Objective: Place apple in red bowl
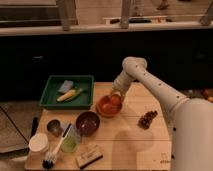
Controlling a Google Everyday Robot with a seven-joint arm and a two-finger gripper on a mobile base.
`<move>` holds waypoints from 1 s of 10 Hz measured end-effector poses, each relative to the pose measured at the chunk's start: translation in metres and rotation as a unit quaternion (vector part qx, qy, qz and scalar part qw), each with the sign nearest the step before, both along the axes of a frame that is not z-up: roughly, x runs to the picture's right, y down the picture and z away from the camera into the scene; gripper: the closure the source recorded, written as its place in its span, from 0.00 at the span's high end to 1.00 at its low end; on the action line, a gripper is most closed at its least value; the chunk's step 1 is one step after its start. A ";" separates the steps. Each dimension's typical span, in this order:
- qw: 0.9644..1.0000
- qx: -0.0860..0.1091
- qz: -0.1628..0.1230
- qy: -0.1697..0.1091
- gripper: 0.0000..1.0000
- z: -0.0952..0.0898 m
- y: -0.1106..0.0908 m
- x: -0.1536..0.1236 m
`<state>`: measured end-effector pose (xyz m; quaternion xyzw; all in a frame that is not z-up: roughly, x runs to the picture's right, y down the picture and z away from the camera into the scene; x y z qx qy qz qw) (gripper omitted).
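The red bowl point(106, 109) sits on the wooden table, a little behind its middle. A reddish-orange round shape, the apple point(115, 100), shows at the bowl's far right side, inside the rim. My gripper point(117, 93) hangs right over it at the end of the white arm, which reaches in from the right. I cannot tell whether the gripper touches the apple.
A green tray point(50, 95) with an elongated yellow item point(69, 95) stands at the back left. A dark maroon bowl point(87, 123) sits in front of the red bowl. A grape cluster point(147, 119) lies at the right. Cups, a brush and a small box stand at the front left.
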<state>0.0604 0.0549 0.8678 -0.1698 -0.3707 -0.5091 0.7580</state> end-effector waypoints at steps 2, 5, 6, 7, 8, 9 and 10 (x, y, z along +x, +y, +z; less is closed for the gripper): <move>1.000 -0.005 -0.003 0.001 0.25 0.001 0.000 -0.001; 1.000 -0.012 -0.006 0.001 0.52 0.002 0.001 -0.002; 1.000 -0.014 -0.007 0.000 0.64 0.003 0.002 -0.003; 1.000 -0.016 -0.008 -0.001 0.74 0.003 0.002 -0.005; 1.000 -0.018 -0.009 -0.002 0.79 0.004 0.003 -0.006; 1.000 -0.019 -0.010 -0.003 0.80 0.005 0.004 -0.007; 1.000 -0.021 -0.010 -0.004 0.80 0.005 0.004 -0.008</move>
